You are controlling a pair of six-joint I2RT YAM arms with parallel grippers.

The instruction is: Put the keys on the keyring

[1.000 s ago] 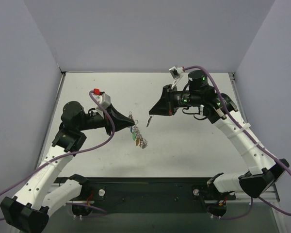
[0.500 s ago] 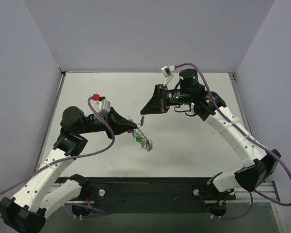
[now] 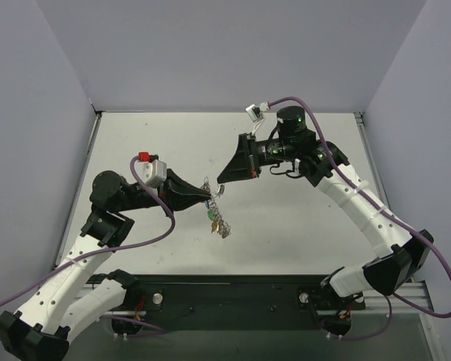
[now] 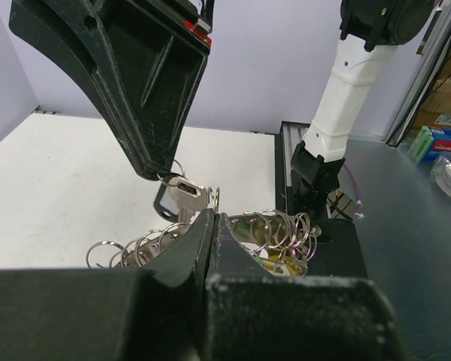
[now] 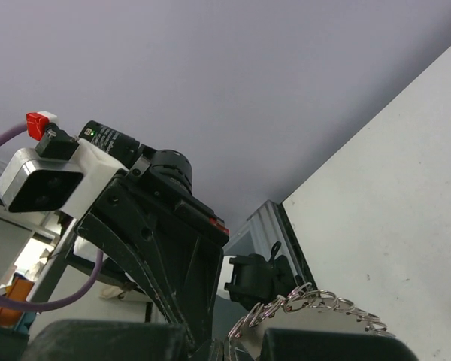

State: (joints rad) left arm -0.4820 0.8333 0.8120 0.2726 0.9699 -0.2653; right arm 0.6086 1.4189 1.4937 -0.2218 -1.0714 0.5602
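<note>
The keyring is a flat silvery ring with several small split rings along its rim. It hangs above the table from my left gripper, whose fingers are shut on its edge. Green and yellow keys dangle from it; the left wrist view shows their bright heads behind the keyring. My right gripper is shut on a small wire loop with a silver key and a dark piece hanging from it, held right above the ring's rim. In the right wrist view the keyring juts up beside my right gripper.
The white table lies below both arms, with grey walls around it. A black base rail runs along the near edge. The left arm's body fills the left of the right wrist view.
My right gripper has moved left with its key, closing on the ring. The left gripper shifted slightly and the hanging keyring swung under it.
</note>
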